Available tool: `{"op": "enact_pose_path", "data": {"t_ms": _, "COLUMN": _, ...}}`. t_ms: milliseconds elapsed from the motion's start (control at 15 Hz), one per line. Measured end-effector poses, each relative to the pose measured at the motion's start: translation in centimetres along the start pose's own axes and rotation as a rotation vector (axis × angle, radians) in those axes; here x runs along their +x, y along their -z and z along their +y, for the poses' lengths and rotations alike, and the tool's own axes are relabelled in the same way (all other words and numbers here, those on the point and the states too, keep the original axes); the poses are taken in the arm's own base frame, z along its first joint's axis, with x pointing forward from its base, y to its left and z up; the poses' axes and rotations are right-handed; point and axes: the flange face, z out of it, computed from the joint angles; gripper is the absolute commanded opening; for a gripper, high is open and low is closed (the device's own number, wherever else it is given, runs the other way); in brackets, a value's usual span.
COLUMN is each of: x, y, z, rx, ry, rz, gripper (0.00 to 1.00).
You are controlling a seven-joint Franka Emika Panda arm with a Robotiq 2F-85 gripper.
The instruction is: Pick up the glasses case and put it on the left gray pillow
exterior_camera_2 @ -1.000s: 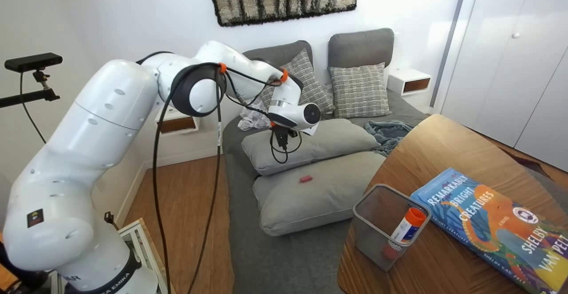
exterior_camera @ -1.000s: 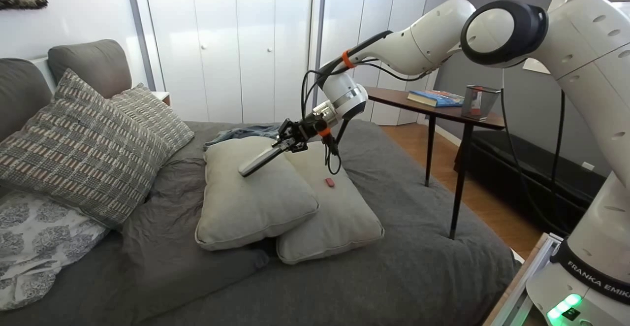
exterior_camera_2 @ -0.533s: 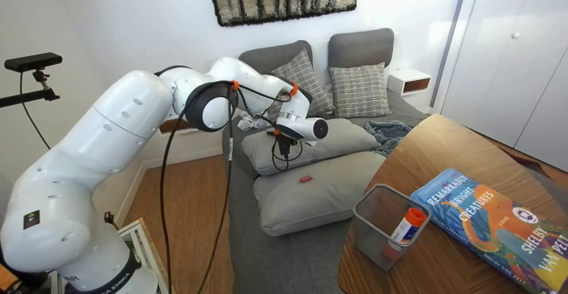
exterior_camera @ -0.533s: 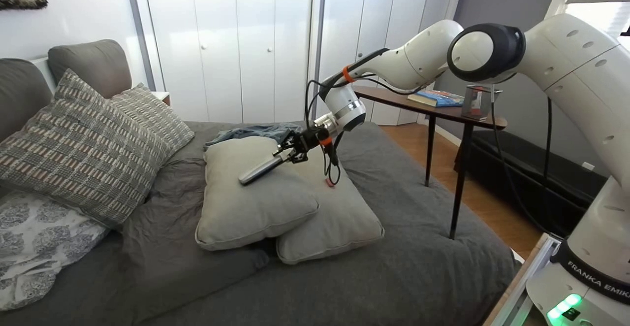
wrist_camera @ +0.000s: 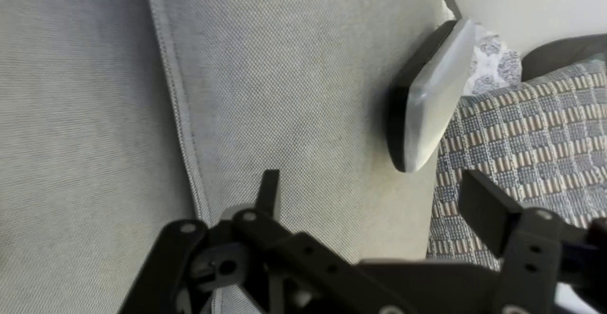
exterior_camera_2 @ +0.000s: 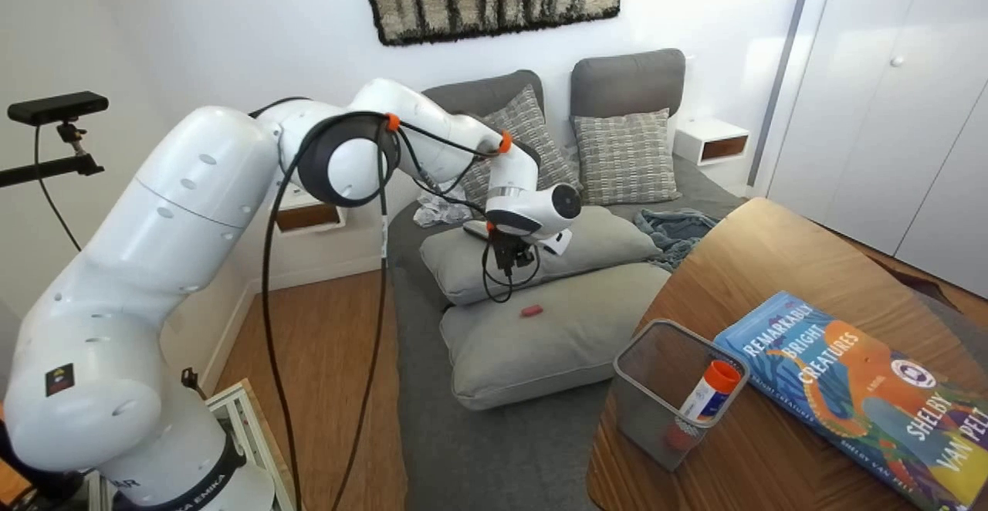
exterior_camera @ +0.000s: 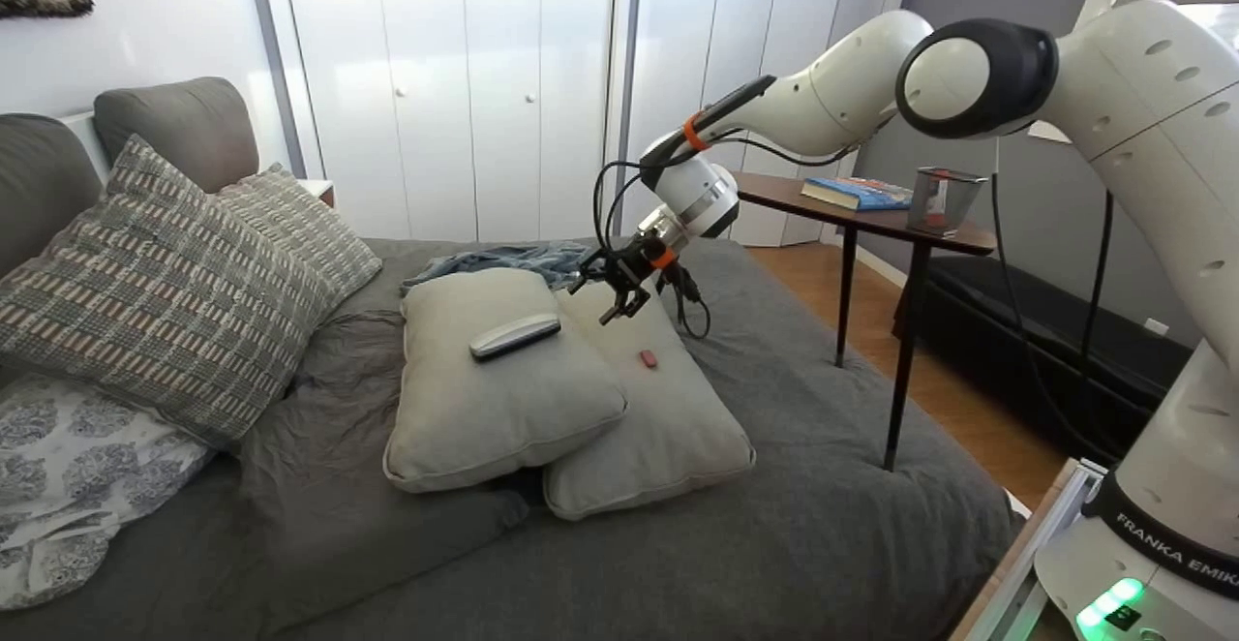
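The glasses case (exterior_camera: 515,337), silvery on top and black below, lies on the left gray pillow (exterior_camera: 484,418) in an exterior view. In the wrist view the whole glasses case (wrist_camera: 434,98) shows just beyond the fingertips, apart from them. My gripper (exterior_camera: 592,303) hangs above the pillow, off the case's near end. Its two fingers (wrist_camera: 488,205) stand wide apart, and only pillow fabric and background show between them. From another exterior angle the arm hides most of the gripper, and one end of the case (exterior_camera_2: 475,229) peeks out beside it.
A second plain pillow (exterior_camera: 658,438) lies partly under the first, with a small red object (exterior_camera: 648,358) on it. Plaid pillows (exterior_camera: 174,302) lean at the headboard. A wooden table (exterior_camera_2: 725,264) bears a book (exterior_camera_2: 857,387) and a mesh bin (exterior_camera_2: 656,418).
My gripper lowered the case onto the pillow, then opened and let it go. It has since backed away from the case, up and toward the robot's base.
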Motion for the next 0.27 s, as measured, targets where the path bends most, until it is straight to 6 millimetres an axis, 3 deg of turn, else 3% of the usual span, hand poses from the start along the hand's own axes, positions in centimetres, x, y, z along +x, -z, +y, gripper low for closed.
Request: {"op": "enact_pose_path", "data": {"t_ms": 267, "x": -3.7, "y": 4.0, "z": -5.9, "rx": -0.090, "ry": 0.191, "rz": -0.048, "gripper": 1.00}}
